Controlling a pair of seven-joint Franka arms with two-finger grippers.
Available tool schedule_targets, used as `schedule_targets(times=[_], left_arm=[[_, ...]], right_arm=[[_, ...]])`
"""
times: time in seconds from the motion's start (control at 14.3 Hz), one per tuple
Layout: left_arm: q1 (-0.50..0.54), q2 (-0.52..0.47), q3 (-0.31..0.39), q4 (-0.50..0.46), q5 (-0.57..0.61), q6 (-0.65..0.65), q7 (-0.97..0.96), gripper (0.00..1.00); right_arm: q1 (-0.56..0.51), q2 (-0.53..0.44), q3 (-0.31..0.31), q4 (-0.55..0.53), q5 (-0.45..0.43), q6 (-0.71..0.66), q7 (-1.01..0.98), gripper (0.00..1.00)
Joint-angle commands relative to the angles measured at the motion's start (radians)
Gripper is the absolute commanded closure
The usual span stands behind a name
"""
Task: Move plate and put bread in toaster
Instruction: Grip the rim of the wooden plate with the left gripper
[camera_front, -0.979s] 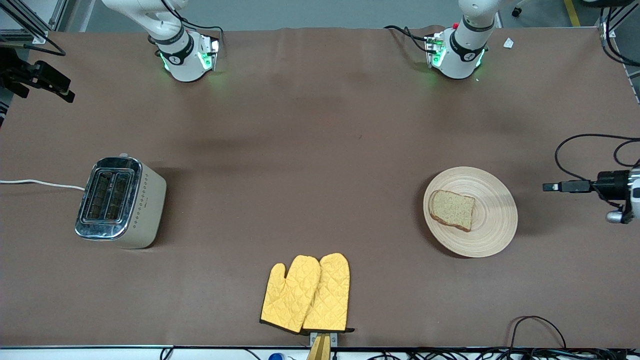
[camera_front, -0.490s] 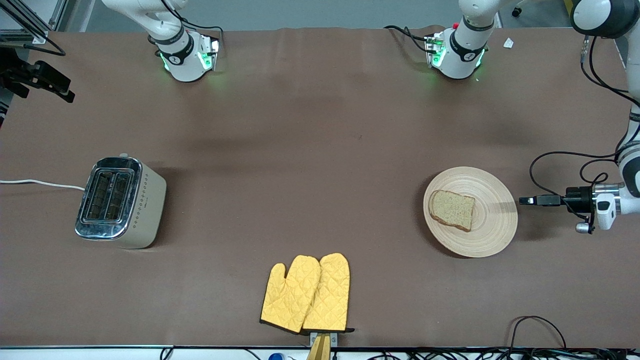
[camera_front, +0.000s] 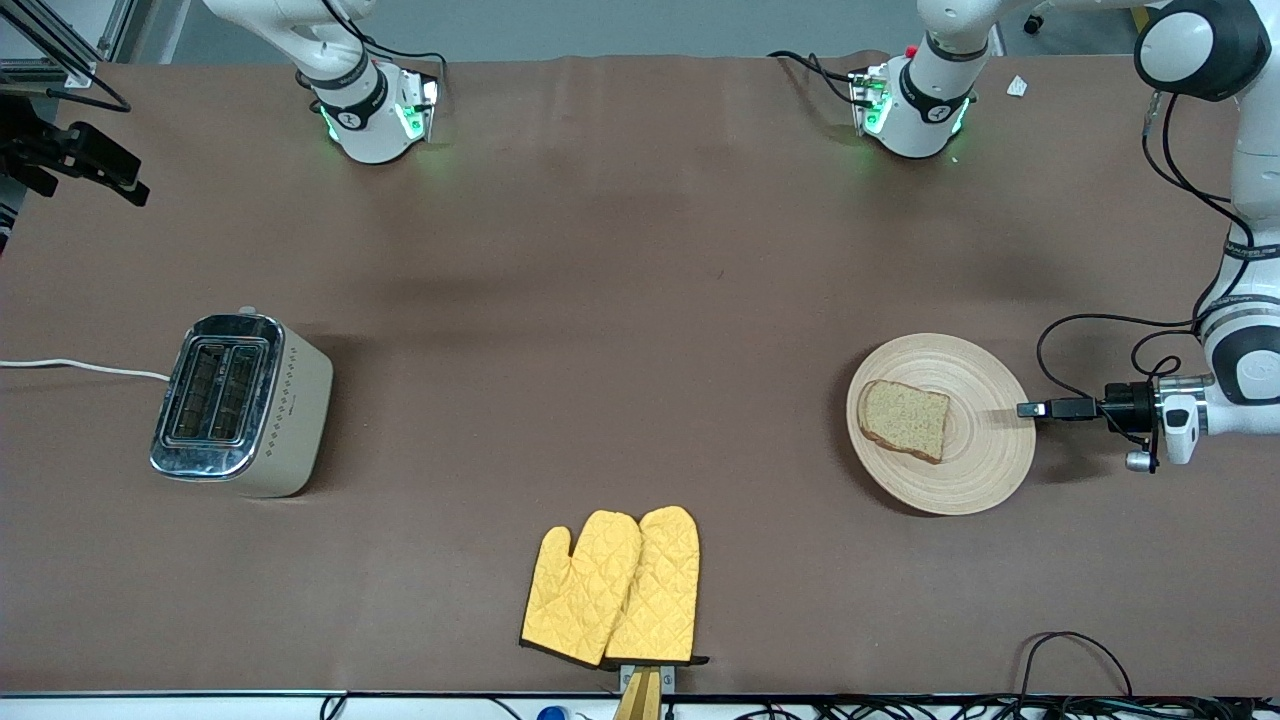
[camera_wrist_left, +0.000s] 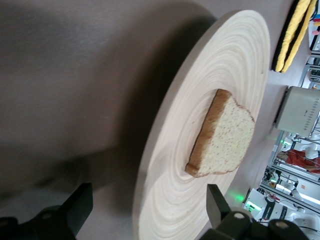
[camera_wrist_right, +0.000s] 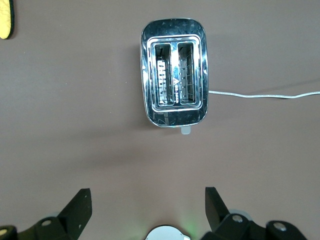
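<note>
The pale wooden plate (camera_front: 985, 455) lies toward the left arm's end of the table, with the slice of bread (camera_front: 905, 420) flat on it. My left gripper (camera_front: 1030, 409) is turned on its side at the plate's rim, at the edge toward the left arm's end. In the left wrist view the plate (camera_wrist_left: 235, 65) and bread (camera_wrist_left: 225, 135) take up the middle of the picture. There my left gripper (camera_wrist_left: 148, 187) is open with the rim between its fingers. The toaster (camera_front: 240, 405) stands toward the right arm's end. My right gripper (camera_wrist_right: 146, 191) hangs open and empty high above the table, looking down on the toaster (camera_wrist_right: 174, 72).
A pair of yellow oven mitts (camera_front: 615, 590) lies near the table's front edge, midway between toaster and plate. The toaster's white cord (camera_front: 80, 367) runs off the table's end. My black right gripper juts in over the right arm's end.
My left gripper has travelled in from the left arm's end of the table to the plate's rim. Plate, bread, toaster and mitts have not moved.
</note>
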Motion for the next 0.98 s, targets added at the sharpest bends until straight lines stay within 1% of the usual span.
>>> schedule_targets(times=[0.0, 0.14, 0.21, 0.42, 0.49, 0.63, 0.84, 0.91], left_arm=[[-0.014, 0.006, -0.003, 0.013, -0.025, 0.001, 0.010, 0.08], [-0.015, 0.011, -0.003, 0.013, -0.024, 0.001, 0.028, 0.39], [-0.015, 0.017, -0.003, 0.013, -0.024, 0.001, 0.057, 0.52], [-0.011, 0.035, -0.004, 0.015, -0.067, 0.001, 0.140, 0.59], [-0.011, 0.040, -0.002, 0.015, -0.075, 0.004, 0.163, 0.63], [-0.008, 0.040, -0.003, 0.015, -0.076, 0.006, 0.170, 0.82], [-0.006, 0.040, -0.003, 0.015, -0.076, 0.007, 0.170, 0.97], [-0.006, 0.040, -0.003, 0.015, -0.076, 0.007, 0.170, 1.00]], right_arm=[[0.004, -0.005, 0.001, -0.002, 0.007, 0.005, 0.017, 0.00], [0.004, -0.004, 0.001, -0.002, 0.008, 0.005, 0.017, 0.00], [0.004, -0.005, 0.001, -0.002, 0.007, 0.005, 0.017, 0.00], [0.004, -0.005, 0.001, -0.002, 0.008, 0.005, 0.017, 0.00], [0.004, -0.005, 0.001, -0.003, 0.008, 0.005, 0.017, 0.00], [0.004, -0.005, 0.001, -0.003, 0.007, 0.005, 0.017, 0.00], [0.004, -0.004, 0.001, -0.003, 0.007, 0.006, 0.017, 0.00], [0.004, -0.005, 0.001, -0.002, 0.008, 0.006, 0.017, 0.00]])
